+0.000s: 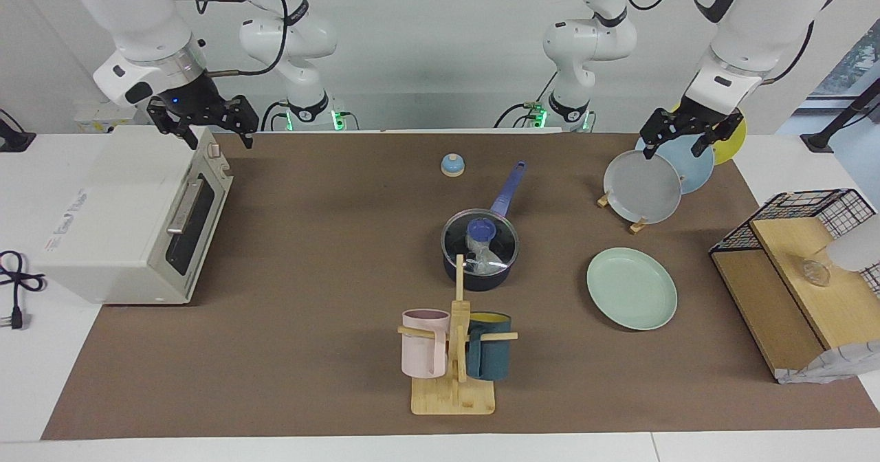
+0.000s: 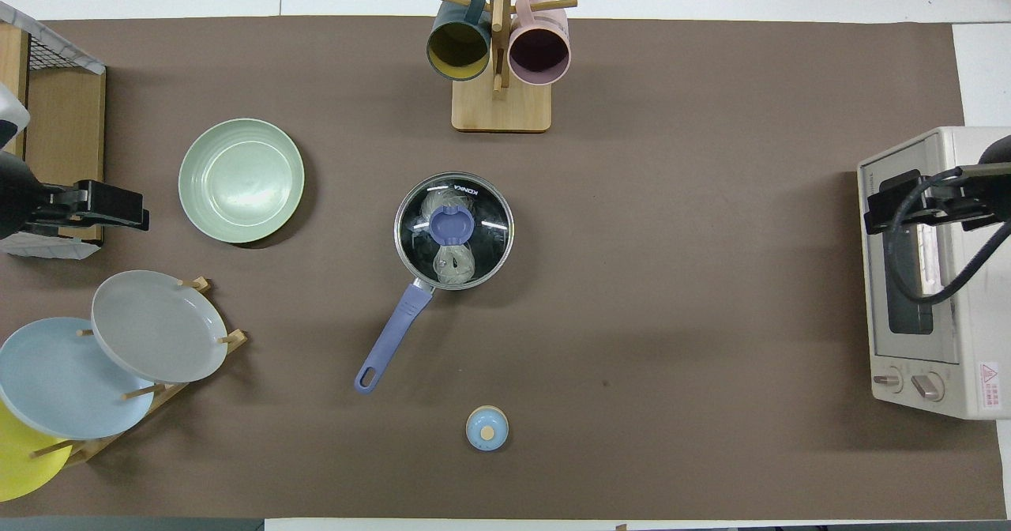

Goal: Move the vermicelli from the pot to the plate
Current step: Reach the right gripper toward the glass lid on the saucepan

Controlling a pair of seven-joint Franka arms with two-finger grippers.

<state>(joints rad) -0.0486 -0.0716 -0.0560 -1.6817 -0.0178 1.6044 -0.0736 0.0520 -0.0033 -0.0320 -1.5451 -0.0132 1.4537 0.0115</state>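
Glass covers the pot (image 1: 479,269), and through its lid (image 2: 453,229) we see the vermicelli (image 2: 452,264) lying inside, at the middle of the brown mat (image 1: 330,256). We find the mint-green plate (image 1: 631,288) flat on the mat beside the pot, toward the left arm's end. Our left gripper (image 1: 677,140) hangs with fingers apart near the plate rack (image 1: 636,225); our right gripper (image 1: 210,126) hangs with fingers apart over the toaster oven (image 1: 130,228).
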